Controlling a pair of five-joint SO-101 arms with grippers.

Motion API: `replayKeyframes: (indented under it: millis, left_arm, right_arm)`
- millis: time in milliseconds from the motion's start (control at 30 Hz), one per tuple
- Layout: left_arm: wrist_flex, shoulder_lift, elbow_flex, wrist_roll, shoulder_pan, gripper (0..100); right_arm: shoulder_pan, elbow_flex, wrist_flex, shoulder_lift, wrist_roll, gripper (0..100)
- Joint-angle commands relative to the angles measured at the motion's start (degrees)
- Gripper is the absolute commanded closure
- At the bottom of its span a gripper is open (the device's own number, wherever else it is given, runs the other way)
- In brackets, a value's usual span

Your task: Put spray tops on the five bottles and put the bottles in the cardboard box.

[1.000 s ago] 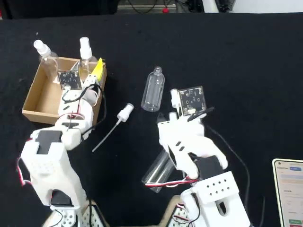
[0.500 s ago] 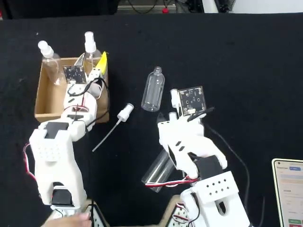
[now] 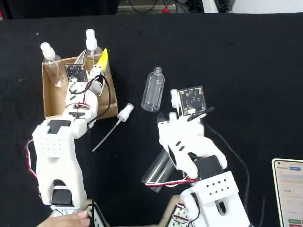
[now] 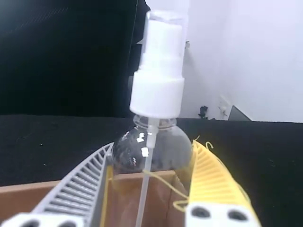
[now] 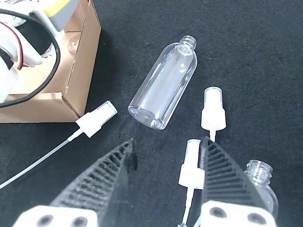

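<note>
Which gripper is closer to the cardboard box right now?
Left. The left gripper grips a bottle standing at the cardboard box's far corner. The right gripper hangs open over loose spray tops on the table, well apart from the box.

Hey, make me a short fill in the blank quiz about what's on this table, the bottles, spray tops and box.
The left gripper holds a bottle whose spray top is coloured ___.
Counting that one, ___ capped bottles stand at the cardboard box.
The uncapped bottle nearest the box lies on its ___.
The right gripper is ___.
Missing words: white; two; side; open.
</note>
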Motion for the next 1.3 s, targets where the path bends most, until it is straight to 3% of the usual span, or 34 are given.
replayKeyframes:
  millis: [0, 167, 400, 900, 1033, 1267]
  left_arm:
    - [-0.4, -0.4, -1.7, 0.2, 0.6, 89]
    - [-0.4, -0.4, -1.7, 0.1, 0.5, 88]
    - [-0.4, -0.4, 0.0, 0.5, 0.7, 72]
    - [-0.7, -1.0, 1.0, 0.5, 0.4, 72]
    - [-4.7, -5.5, 4.4, 0.3, 0.4, 72]
    - [2.6, -14.0, 9.0, 0.5, 0.4, 72]
  right_arm:
    - [1.3, -0.2, -1.6, 0.0, -0.1, 79.0]
    - [1.3, -0.2, -1.6, 0.0, -0.1, 79.0]
    - [1.3, -0.2, -1.6, 0.0, -0.1, 79.0]
    - [1.3, -0.2, -1.6, 0.0, -0.1, 79.0]
    - [1.3, -0.2, -1.6, 0.0, -0.1, 79.0]
    - [1.3, -0.2, -1.6, 0.0, -0.1, 79.0]
